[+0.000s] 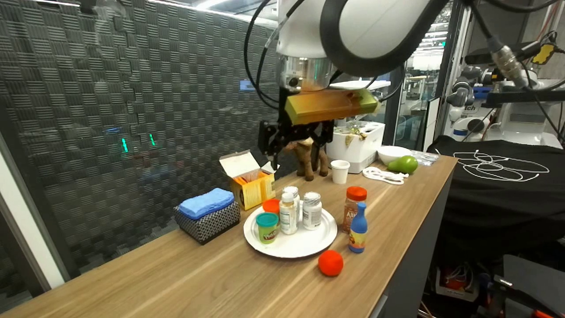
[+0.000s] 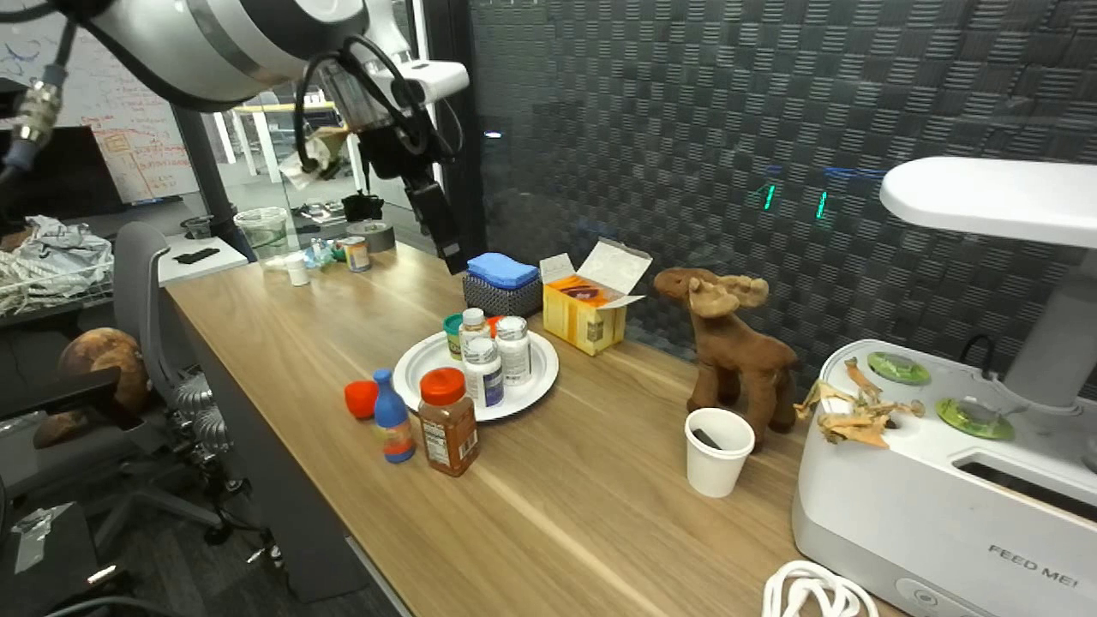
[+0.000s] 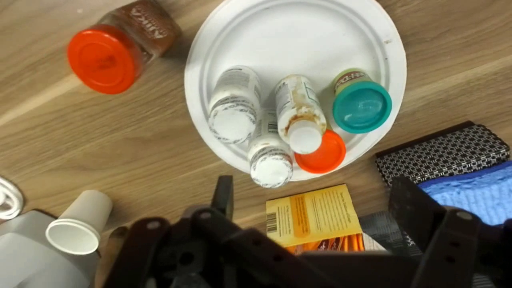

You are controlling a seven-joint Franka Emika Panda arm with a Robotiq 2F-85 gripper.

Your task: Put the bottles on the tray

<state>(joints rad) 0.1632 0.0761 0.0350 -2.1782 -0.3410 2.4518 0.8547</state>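
Bottles (image 1: pixel 288 220) stand on the tray (image 1: pixel 304 247) in an exterior view: green cap (image 1: pixel 267 219), red cap (image 1: pixel 271 206), then three white caps (image 1: pixel 287 197); above hangs the gripper (image 3: pixel 314 196), fingers spread; farther right, a tall jar (image 1: pixel 351 208) and a blue bottle (image 1: pixel 358 229) stand on the table (image 1: pixel 198 278).

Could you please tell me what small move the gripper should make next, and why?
I would probably move the empty, open gripper toward the red-capped Ajika jar, since it and the blue bottle stand beside the round white plate, not on it.
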